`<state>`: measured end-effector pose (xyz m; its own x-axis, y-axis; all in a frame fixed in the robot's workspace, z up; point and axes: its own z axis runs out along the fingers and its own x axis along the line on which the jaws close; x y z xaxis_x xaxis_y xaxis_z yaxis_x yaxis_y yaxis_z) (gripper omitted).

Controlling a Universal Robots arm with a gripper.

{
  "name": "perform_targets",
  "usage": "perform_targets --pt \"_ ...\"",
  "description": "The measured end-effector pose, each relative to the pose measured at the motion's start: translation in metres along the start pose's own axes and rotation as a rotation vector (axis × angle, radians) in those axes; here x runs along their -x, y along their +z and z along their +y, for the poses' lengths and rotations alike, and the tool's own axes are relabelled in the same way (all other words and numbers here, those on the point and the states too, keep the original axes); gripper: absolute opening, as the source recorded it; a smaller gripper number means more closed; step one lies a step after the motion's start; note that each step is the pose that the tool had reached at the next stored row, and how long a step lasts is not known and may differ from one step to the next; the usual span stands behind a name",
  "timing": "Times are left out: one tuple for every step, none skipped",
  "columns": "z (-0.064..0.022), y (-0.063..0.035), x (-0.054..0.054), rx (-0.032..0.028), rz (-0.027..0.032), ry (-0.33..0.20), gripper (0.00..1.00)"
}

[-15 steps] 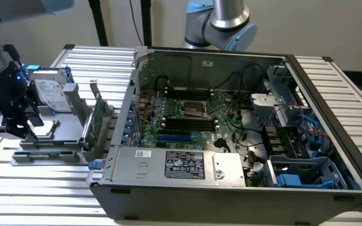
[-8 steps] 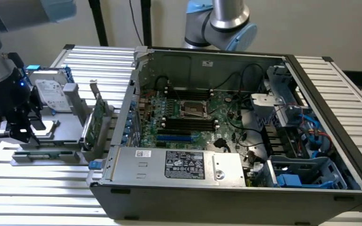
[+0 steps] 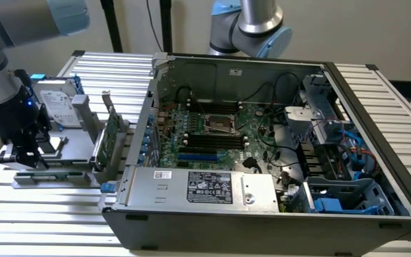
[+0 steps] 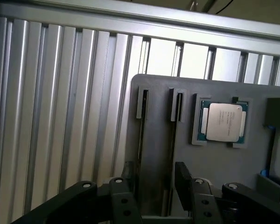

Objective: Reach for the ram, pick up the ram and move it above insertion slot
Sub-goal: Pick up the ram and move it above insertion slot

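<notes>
the gripper [image 4: 156, 184] is open: its two black fingers [image 4: 130, 186] stand apart with nothing between them. it hangs over a grey holder [image 4: 158, 88] lying on a slatted metal table [image 4: 60, 116].

the holder has two narrow parallel slots. both slots run into the gap between the fingers. the ram [image 4: 140, 140] shows as a thin dark strip seen edge-on in a slot; whether it sits in this slot or the neighbouring one cannot be told. the fingers do not touch it.

a cpu [image 4: 222, 121] lies flat in a square recess of the holder, just beside the slots.

in the exterior view the gripper [image 3: 23, 155] is at that view's left, low over the holder [image 3: 55, 179]. a hard drive [image 3: 59, 104] stands behind it. an upright green card [image 3: 105, 142] stands between the holder and an open case [image 3: 263, 235]. the case lies on its side on the table [image 3: 48, 225], with the motherboard [image 3: 213, 128] exposed, well apart from the gripper.
</notes>
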<state>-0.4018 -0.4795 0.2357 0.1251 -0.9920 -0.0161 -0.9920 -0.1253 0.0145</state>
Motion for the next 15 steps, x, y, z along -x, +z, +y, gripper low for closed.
perform_targets --pt "-0.0001 0.0019 0.0 -0.0001 0.0 0.0 0.48" --pt "-0.0002 0.0037 0.0 -0.0002 -0.0001 0.0 0.48" --pt "-0.0003 0.0054 0.0 0.0 0.0 0.0 0.48" --pt "-0.0004 0.0072 0.0 0.0 0.0 0.0 0.48" --pt "-0.0005 0.009 -0.001 0.0 0.0 0.0 0.48" --pt "-0.0006 0.0109 -0.001 -0.0001 -0.0001 -0.001 0.48" --pt "-0.0007 0.0127 -0.001 0.0 0.0 -0.001 0.48" --pt "-0.0009 0.0145 -0.001 0.0001 0.0001 -0.001 0.48" --pt "-0.001 0.0163 -0.001 0.0 0.0 -0.001 0.48" --pt "-0.0011 0.018 -0.001 0.0 0.0 -0.001 0.48" --pt "-0.0012 0.0197 -0.001 -0.0001 0.0 -0.001 0.48" --pt "-0.0013 0.0212 -0.002 0.0001 0.0 -0.001 0.48" --pt "-0.0015 0.0226 -0.002 0.0001 0.0001 -0.001 0.48" --pt "-0.0016 0.024 -0.002 0.0 0.0 -0.001 0.48" --pt "-0.0017 0.0253 -0.002 0.0 0.0 -0.001 0.48"
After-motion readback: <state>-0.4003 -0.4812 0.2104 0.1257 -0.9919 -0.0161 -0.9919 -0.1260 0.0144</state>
